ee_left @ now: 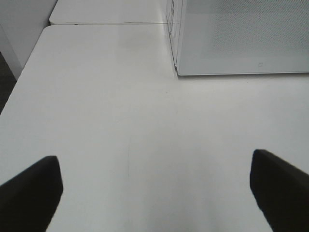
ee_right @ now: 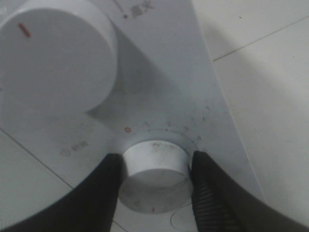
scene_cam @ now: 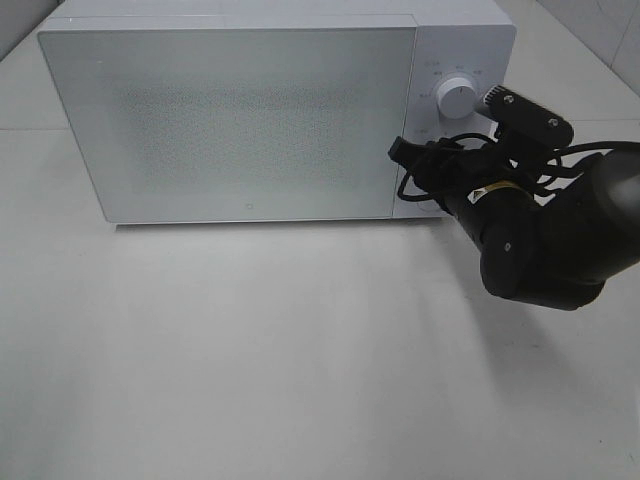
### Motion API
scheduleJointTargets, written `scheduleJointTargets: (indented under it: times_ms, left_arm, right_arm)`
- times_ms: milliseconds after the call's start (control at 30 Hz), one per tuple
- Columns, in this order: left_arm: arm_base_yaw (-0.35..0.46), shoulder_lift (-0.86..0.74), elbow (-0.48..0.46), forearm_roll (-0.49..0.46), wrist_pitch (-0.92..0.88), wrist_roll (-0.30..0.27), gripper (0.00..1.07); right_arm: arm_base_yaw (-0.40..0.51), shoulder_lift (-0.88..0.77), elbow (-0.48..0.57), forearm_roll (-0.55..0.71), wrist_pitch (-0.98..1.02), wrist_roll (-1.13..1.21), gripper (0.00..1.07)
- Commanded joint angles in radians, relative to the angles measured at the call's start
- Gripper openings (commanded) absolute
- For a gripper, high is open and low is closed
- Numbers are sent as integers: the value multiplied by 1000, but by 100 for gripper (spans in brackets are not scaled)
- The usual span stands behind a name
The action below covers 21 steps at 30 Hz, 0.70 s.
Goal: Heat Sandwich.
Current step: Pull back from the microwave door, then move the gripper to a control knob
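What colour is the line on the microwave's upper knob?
Red, on the upper knob; right wrist view.

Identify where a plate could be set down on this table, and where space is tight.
Free: the bare table in front of the microwave, and the stretch beside its left end below the open left gripper. Crowded: the microwave's right end, where the right gripper clamps the lower dial.

Microwave stands at the rear of the tabletop, with its control panel at its right end. On the panel, the upper knob sits above the lower knob. The fingers of the right gripper flank the lower knob, touching it.
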Motion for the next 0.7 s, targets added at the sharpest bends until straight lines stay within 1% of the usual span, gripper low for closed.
scheduleJointTargets:
  times_ms: [33, 100, 267, 400, 567, 700]
  left_arm:
    - [-1, -27, 2, 2, -8, 3, 101]
    - [-1, -27, 2, 2, -8, 3, 101]
    - [-1, -27, 2, 2, -8, 3, 101]
    - [-1, -27, 2, 2, -8, 3, 101]
    - [-1, -27, 2, 2, -8, 3, 101]
    - [-1, -27, 2, 2, -8, 3, 101]
  right_arm:
    - [-8, -11, -12, -25, -86, 154, 7]
    - [-8, -11, -12, -32, -110, 243, 7]
    - [-8, -11, -12, -46, -130, 348, 7]
    - [-8, -11, -12, -48, -137, 539, 7]
    - [-8, -11, -12, -48, -137, 610, 7]
    - [-8, -11, -12, -48, -158, 748, 8]
